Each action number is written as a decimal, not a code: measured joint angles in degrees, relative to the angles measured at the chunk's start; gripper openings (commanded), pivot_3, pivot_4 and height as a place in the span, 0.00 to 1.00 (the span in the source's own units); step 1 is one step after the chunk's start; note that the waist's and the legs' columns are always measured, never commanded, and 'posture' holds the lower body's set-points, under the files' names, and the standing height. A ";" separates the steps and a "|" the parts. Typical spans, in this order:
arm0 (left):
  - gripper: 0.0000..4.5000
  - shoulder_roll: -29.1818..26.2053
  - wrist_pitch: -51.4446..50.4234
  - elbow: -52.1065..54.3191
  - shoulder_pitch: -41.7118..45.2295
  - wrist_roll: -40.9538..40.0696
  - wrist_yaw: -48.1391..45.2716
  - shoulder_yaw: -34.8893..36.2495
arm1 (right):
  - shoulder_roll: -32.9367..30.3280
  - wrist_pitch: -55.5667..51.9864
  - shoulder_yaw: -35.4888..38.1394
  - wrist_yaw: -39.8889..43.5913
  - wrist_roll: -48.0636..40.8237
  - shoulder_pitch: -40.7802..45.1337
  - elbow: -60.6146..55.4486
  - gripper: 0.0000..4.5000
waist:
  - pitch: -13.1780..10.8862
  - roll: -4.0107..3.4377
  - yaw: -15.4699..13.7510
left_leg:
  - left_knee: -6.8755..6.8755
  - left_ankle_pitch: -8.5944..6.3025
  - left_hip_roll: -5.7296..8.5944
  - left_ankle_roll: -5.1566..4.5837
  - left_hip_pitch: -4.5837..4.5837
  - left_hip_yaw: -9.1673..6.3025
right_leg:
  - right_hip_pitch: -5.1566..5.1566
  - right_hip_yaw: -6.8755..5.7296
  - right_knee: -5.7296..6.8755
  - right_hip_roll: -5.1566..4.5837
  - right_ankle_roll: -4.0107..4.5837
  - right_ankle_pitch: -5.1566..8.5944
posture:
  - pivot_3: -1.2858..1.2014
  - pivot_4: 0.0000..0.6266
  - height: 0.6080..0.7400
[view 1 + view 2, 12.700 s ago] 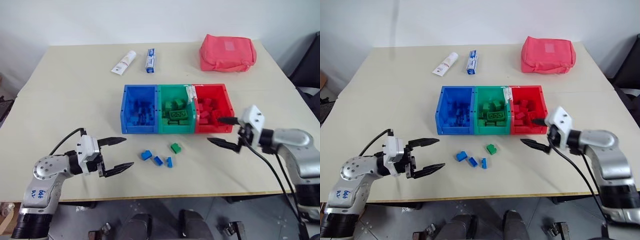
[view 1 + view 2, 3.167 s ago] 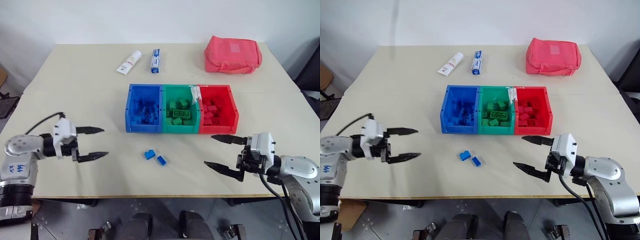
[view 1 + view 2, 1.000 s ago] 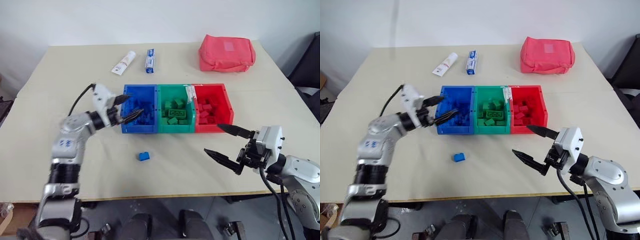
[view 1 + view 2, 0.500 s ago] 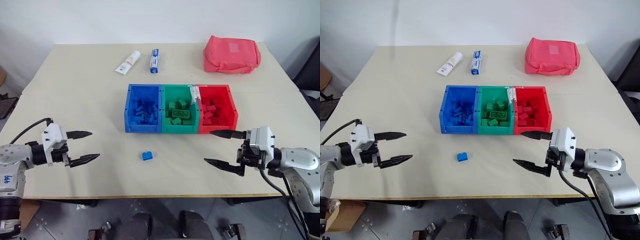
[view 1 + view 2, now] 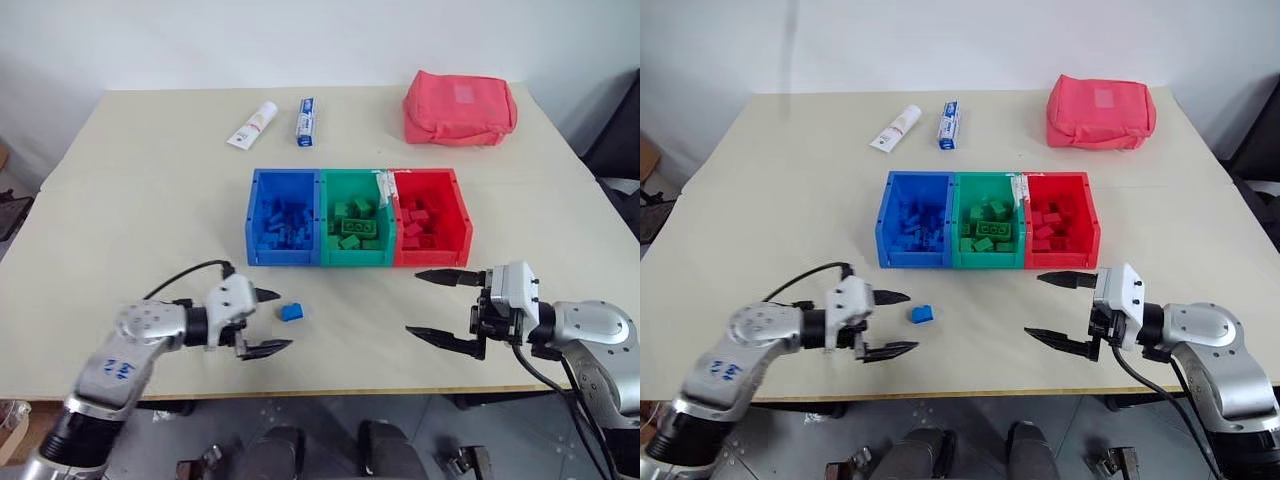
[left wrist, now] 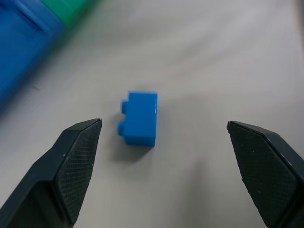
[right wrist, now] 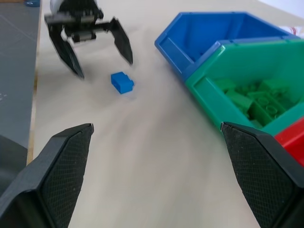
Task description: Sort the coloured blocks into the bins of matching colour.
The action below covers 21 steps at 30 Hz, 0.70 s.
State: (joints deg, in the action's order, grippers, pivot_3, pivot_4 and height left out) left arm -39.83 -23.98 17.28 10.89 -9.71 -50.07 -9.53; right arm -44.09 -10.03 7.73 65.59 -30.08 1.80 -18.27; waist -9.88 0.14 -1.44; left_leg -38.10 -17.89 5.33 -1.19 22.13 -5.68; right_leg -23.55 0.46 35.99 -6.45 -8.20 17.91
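Note:
One blue block (image 5: 292,312) lies alone on the table in front of the blue bin (image 5: 284,229). My left gripper (image 5: 269,322) is open just left of that block, its fingers pointing at it; the left wrist view shows the block (image 6: 139,118) lying ahead between the two spread fingers. The green bin (image 5: 357,229) and red bin (image 5: 430,229) adjoin the blue one, and all three hold blocks of their own colour. My right gripper (image 5: 436,305) hangs open and empty in front of the red bin, pointing left.
Two toothpaste tubes (image 5: 251,124) (image 5: 304,120) lie at the back of the table, and a pinkish-red fabric pouch (image 5: 458,106) sits at the back right. The table's front edge (image 5: 330,392) runs just below both grippers.
My left gripper has swung in from the table's left side to just beside the lone blue block. The right gripper has hardly moved.

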 measured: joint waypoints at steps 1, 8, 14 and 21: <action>0.96 0.00 -0.26 0.01 0.41 0.53 0.19 -0.48 | -0.32 -0.01 0.04 -0.04 0.01 -0.66 -0.26 1.00 | 0.00 0.00 0.00 | 0.00 0.00 0.01 0.00 0.00 0.00 | 0.01 0.00 0.00 -0.01 0.00 0.00 | 0.52 0.24 1.00; 0.54 1.16 -2.72 -0.04 2.87 1.29 0.50 -2.61 | -0.83 -0.51 1.85 -1.64 0.12 -3.88 -2.66 1.00 | 0.01 -0.01 -0.10 | -0.02 0.00 0.01 0.00 -0.02 -0.01 | 0.04 0.00 -0.02 -0.02 0.00 0.00 | 0.52 0.24 1.00; 0.20 1.40 -1.51 -1.44 3.64 1.34 0.42 -2.96 | -0.83 -1.16 1.88 -2.88 0.13 -5.08 -3.92 1.00 | 0.01 -0.02 -0.08 | -0.05 0.01 0.01 0.01 -0.05 -0.01 | 0.07 0.00 -0.01 -0.03 0.00 0.00 | 0.52 0.24 1.00; 0.20 7.22 -0.47 -4.30 3.56 -2.61 2.74 1.88 | 0.15 -1.20 4.02 -6.16 -0.11 -7.29 -5.35 1.00 | 0.01 -0.02 -0.24 | -0.06 0.01 0.02 0.00 -0.01 -0.04 | 0.06 -0.02 0.00 -0.02 0.00 0.00 | 0.52 0.24 1.00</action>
State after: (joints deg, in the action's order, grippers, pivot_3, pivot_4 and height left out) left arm -32.61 -24.45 12.98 14.45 -12.33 -47.33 -7.66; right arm -43.94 -11.23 11.75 59.43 -30.18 -5.49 -23.63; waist -9.87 0.12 -1.68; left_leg -38.17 -17.88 5.35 -1.19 22.12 -5.72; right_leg -23.49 0.43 35.98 -6.47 -8.20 17.91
